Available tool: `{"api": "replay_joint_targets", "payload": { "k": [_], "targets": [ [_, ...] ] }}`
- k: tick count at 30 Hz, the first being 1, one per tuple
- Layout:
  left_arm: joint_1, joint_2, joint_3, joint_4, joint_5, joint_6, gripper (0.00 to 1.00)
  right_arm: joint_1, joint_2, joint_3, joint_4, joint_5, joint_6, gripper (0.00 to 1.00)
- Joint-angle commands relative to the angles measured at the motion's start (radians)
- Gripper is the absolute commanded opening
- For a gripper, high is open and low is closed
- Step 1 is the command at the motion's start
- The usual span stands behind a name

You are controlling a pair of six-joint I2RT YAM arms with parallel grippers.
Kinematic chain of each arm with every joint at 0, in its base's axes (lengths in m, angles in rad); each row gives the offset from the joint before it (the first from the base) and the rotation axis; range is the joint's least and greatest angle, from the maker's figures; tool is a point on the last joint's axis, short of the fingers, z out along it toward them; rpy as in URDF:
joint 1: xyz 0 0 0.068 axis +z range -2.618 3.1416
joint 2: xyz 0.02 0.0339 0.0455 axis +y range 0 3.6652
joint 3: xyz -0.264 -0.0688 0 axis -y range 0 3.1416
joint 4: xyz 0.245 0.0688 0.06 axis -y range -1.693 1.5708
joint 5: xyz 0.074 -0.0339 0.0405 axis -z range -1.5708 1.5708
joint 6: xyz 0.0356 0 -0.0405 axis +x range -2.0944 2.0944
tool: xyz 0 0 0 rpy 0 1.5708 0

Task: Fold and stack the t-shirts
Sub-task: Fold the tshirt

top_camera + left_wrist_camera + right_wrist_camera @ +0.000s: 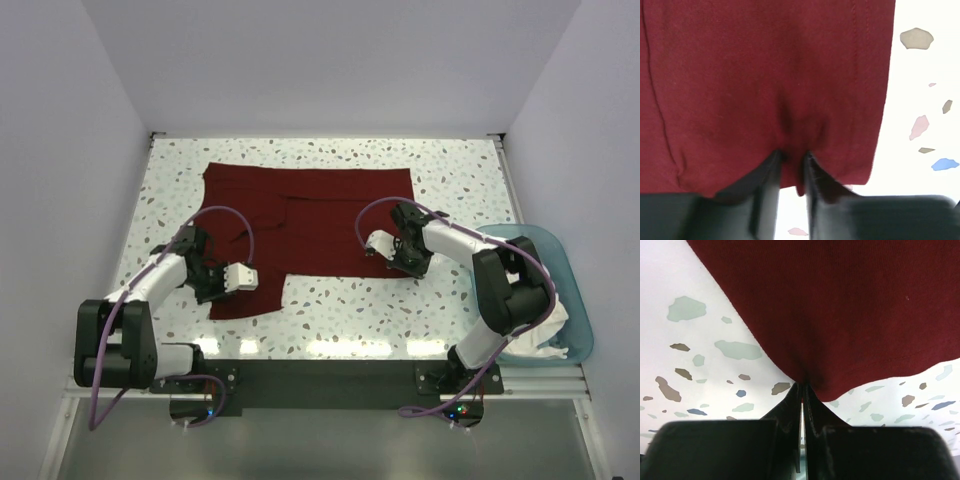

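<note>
1. Two shirts were in view. The maroon shirt (300,215) lay spread across the middle of the table (400,300). White cloth, probably the white shirt (555,325), sat bunched in the blue tub (578,300) at the near right.
2. The left gripper (792,155) was closed on the maroon shirt's left edge, close to its near-left corner. The cloth puckered into a small fold between the fingers.
3. The right gripper (802,385) was pressed together on a thin nip of the near hem further right, with bare table to the right of it.
4. Judged stage: both edges gripped, fold not yet carried over.
5. Risk: the right bite looked shallow, so a quick lift could pull the hem free and drop that side.
6. Risk: if the arms rose or travelled unevenly, the fold line would probably skew and the far edge crease.
7. Risk: dragging low across the table could bunch the cloth under itself.
</note>
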Motion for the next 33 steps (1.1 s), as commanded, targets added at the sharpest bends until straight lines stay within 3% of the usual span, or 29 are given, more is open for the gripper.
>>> {"api": "replay_joint_targets", "payload": {
  "k": [1,4,16,25,33],
  "targets": [
    [-0.008,0.009,-0.042,-0.050,-0.031,0.048,0.17,-0.002,0.004,0.034,-0.028,-0.015,0.014,0.00],
    [-0.002,-0.036,0.014,-0.151,0.005,0.057,0.00,-0.002,-0.029,0.040,-0.069,-0.029,0.009,0.00],
    [0.119,-0.033,0.366,-0.502,0.131,0.105,0.00,-0.002,-0.164,0.104,-0.261,-0.092,-0.032,0.00],
    [0.139,0.168,0.651,-0.438,0.176,0.004,0.00,-0.077,-0.013,0.302,-0.317,-0.109,-0.098,0.00],
    [0.137,0.363,0.880,-0.372,0.176,-0.088,0.00,-0.124,0.171,0.575,-0.398,-0.115,-0.149,0.00]
  ]
}}
